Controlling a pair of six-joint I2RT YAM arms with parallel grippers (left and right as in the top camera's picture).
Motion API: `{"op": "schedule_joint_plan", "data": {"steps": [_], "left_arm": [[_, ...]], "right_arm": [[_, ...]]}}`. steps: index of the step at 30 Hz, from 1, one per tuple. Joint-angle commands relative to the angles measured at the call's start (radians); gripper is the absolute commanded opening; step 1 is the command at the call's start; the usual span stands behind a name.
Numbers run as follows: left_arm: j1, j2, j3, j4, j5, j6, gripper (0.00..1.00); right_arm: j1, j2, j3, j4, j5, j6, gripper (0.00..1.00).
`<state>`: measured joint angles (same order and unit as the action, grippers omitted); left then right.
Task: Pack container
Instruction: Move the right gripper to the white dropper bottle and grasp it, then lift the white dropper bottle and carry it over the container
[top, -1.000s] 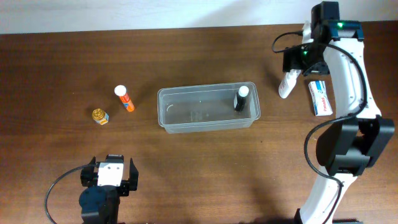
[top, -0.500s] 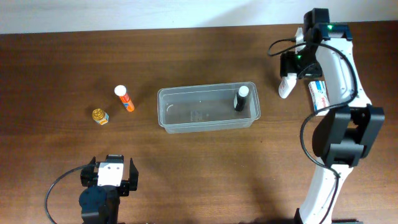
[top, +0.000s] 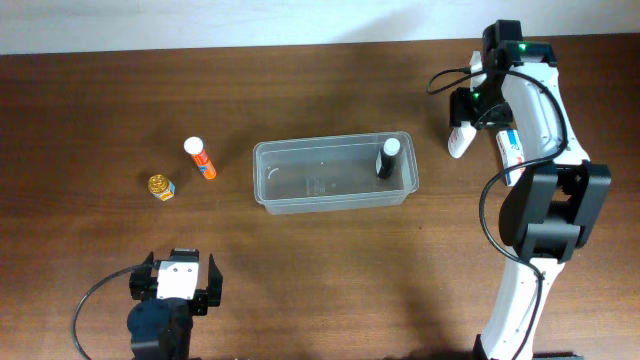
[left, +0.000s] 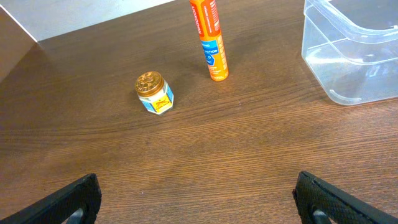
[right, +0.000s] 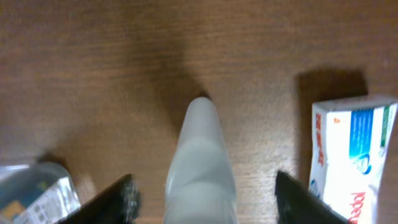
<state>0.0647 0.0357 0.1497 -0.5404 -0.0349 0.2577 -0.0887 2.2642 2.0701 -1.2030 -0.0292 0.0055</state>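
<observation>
The clear plastic container (top: 333, 173) sits mid-table with a black bottle with a white cap (top: 386, 158) standing at its right end; its corner shows in the left wrist view (left: 354, 50). My right gripper (top: 468, 110) is open around a white bottle (top: 458, 139) standing right of the container; in the right wrist view the bottle (right: 200, 168) stands between the open fingers (right: 205, 199). A white and blue box (top: 514, 155) lies beside it, also in the right wrist view (right: 354, 155). My left gripper (top: 172, 285) is open and empty near the front edge.
An orange tube with a white cap (top: 200, 158) and a small gold-lidded jar (top: 160, 186) lie left of the container; both show in the left wrist view, the tube (left: 209, 40) and the jar (left: 153, 93).
My right gripper has come down, settling around the white bottle. The left arm has not moved.
</observation>
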Motion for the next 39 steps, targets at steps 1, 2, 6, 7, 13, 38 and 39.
{"op": "schedule_joint_plan", "data": {"steps": [1, 2, 6, 7, 13, 38, 39], "left_arm": [[-0.005, 0.001, -0.001, -0.006, -0.014, -0.01, 1.0], [-0.005, 0.001, -0.001, -0.006, -0.014, -0.01, 1.0], [-0.005, 0.001, -0.001, -0.006, -0.014, -0.01, 1.0], [-0.005, 0.001, -0.001, -0.006, -0.014, -0.01, 1.0], [-0.005, 0.001, -0.001, -0.006, -0.014, -0.01, 1.0], [-0.005, 0.001, -0.001, -0.006, -0.014, -0.01, 1.0], [-0.005, 0.001, -0.001, -0.006, -0.014, -0.01, 1.0]], "right_arm": [[-0.003, 0.021, -0.002, 0.0, -0.013, -0.002, 0.47], [-0.003, 0.021, -0.002, 0.0, -0.013, -0.002, 0.44], [-0.003, 0.021, -0.002, 0.0, -0.013, -0.002, 0.39], [-0.003, 0.021, -0.002, 0.0, -0.013, -0.002, 0.36], [-0.003, 0.02, -0.001, -0.015, -0.013, -0.002, 0.19], [-0.001, -0.092, 0.545, -0.496, -0.265, 0.027, 0.2], [0.0, -0.111, 0.545, -0.496, -0.275, 0.029, 0.2]]}}
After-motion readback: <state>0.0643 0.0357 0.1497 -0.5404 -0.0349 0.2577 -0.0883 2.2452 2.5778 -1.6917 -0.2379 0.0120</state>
